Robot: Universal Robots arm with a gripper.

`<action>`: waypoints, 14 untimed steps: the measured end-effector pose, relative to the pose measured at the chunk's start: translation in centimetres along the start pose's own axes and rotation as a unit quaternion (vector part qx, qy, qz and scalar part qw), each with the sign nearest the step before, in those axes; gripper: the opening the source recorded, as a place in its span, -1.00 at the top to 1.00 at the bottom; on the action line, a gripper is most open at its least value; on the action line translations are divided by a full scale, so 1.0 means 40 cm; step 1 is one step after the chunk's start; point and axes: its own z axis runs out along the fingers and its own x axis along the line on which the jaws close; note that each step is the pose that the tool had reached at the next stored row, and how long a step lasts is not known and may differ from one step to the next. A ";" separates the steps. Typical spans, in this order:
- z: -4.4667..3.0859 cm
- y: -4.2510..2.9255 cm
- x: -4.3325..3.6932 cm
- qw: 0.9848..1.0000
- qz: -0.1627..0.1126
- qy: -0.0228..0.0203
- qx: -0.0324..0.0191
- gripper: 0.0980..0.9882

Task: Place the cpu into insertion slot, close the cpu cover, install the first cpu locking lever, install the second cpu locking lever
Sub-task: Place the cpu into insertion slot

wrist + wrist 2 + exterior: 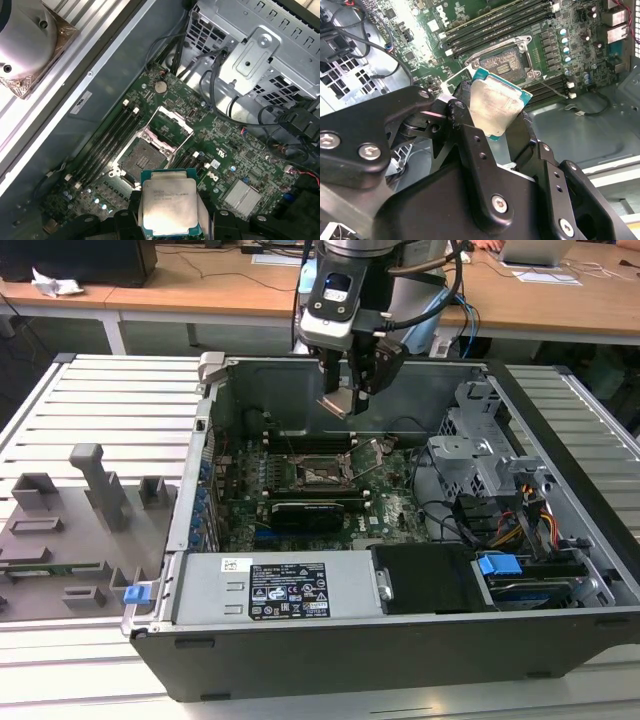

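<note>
There were one cpu (167,206), one insertion slot (141,159), one cpu cover (172,120), one hand (495,112), one computer case (330,655) and two blue plastic tabs (135,593).

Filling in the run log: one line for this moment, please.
gripper: shut on cpu | cpu: held above motherboard, not seated | insertion slot: empty | cpu cover: open

Lab: opened computer case (400,650), slatted bench (110,400), desks (200,290) behind.
</note>
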 end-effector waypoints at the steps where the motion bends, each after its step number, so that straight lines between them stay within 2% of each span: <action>1: 0.000 0.000 0.000 1.000 0.002 0.000 0.000 0.04; 14: 0.003 0.000 0.000 1.000 0.021 -0.001 0.000 0.04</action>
